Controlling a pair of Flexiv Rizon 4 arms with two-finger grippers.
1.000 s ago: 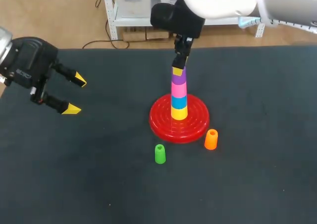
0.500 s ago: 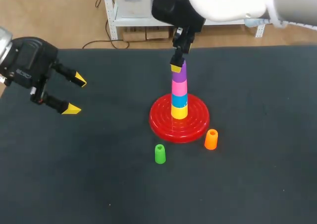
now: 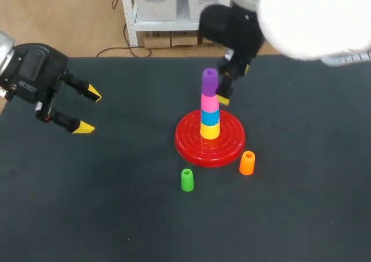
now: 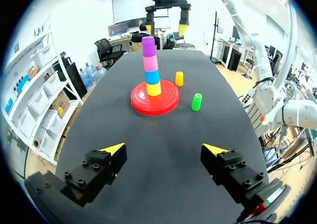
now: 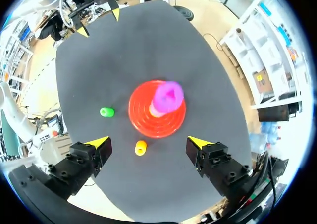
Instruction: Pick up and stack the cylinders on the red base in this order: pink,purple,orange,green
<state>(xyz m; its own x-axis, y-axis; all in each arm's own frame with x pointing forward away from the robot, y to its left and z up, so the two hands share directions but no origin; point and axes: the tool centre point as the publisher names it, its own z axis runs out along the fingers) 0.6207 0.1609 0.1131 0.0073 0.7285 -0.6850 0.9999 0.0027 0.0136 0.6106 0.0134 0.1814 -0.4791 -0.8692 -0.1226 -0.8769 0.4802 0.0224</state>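
Observation:
The red base (image 3: 191, 143) stands mid-table and carries a stack of yellow, blue, pink and a purple cylinder (image 3: 209, 81) on top. An orange cylinder (image 3: 247, 163) and a green cylinder (image 3: 186, 179) stand loose on the mat in front of the base. My right gripper (image 3: 232, 85) hangs open just right of the stack's top, holding nothing. From its wrist the purple cylinder (image 5: 167, 96), red base (image 5: 143, 122), orange cylinder (image 5: 140, 147) and green cylinder (image 5: 106, 112) lie far below the open right gripper (image 5: 147, 143). My left gripper (image 3: 90, 110) is open at the table's left.
The black mat (image 3: 116, 215) covers the whole table. In the left wrist view the stack (image 4: 151, 65), orange cylinder (image 4: 179, 78) and green cylinder (image 4: 196, 101) stand well ahead of the open left gripper (image 4: 164, 149), with bare mat between.
My right gripper opened and let go of the purple cylinder, which stays on the pink one. It then drew off to the right of the stack. The left arm kept still.

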